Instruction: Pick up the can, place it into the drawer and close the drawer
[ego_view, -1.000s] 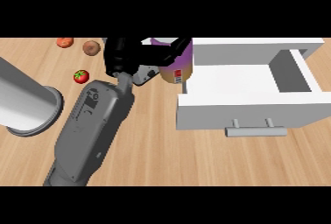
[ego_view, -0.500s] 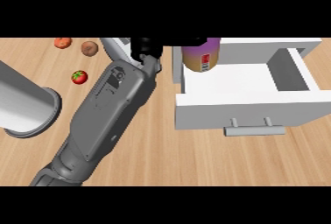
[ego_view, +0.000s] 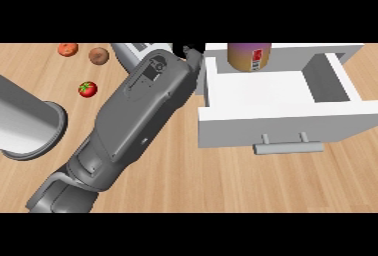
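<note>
Held over the one open drawer (ego_view: 277, 90) is one can (ego_view: 249, 56); three small fruits (ego_view: 88, 89) dot the counter (ego_view: 221, 180). The hand (ego_view: 190, 50) is mostly hidden.

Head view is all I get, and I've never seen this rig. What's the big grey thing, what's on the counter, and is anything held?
This single picture looks steeply down from the robot's head onto a wooden counter. The long grey shape crossing the middle is, as far as I can tell, the robot's left forearm. Only a black bit of the left hand shows at its tip. The grey cylinder at the left edge is probably a container. The white box is the open drawer, with its handle toward you. The can is held upright over the drawer's far end, in the mostly hidden hand. A red tomato and two small brownish items lie at upper left.
</note>
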